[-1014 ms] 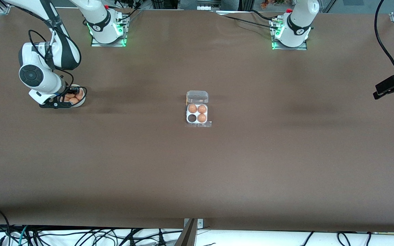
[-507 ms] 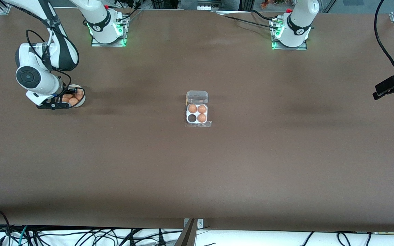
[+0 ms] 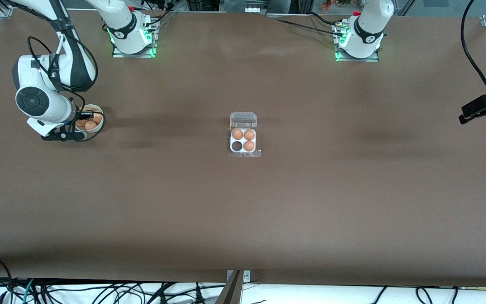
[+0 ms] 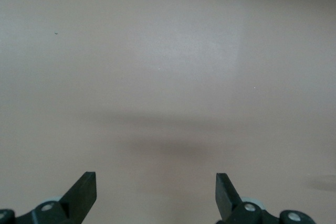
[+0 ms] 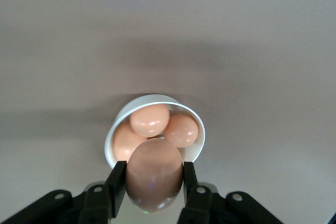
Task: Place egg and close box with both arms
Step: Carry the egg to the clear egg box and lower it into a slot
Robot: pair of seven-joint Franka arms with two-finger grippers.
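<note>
In the front view the right gripper [image 3: 71,128] hangs over the white bowl [image 3: 98,110] near the right arm's end of the table, and the box [image 3: 243,139] sits well apart from it at the middle of the table, off toward the left arm's end. The box's clear lid [image 3: 243,119] stands open on the side toward the robots' bases, three eggs fill the tray, and the empty cell [image 3: 237,146] is the one on the side facing the right gripper and the front camera. The left gripper [image 3: 476,110] waits over bare table at the left arm's end, so the right arm, closer to the box, is the one placed to deliver. In the left wrist view the left gripper [image 4: 156,192] has its fingers spread wide with only brown table under them. In the right wrist view the right gripper [image 5: 153,184] is clamped on an egg [image 5: 153,174], the egg's long axis running along the fingers and its narrow width squeezed between them; directly below it the bowl [image 5: 119,124] holds three more eggs [image 5: 157,127]. The coming carry, I judge, runs sideways from the bowl toward the box, ending above that empty cell.
</note>
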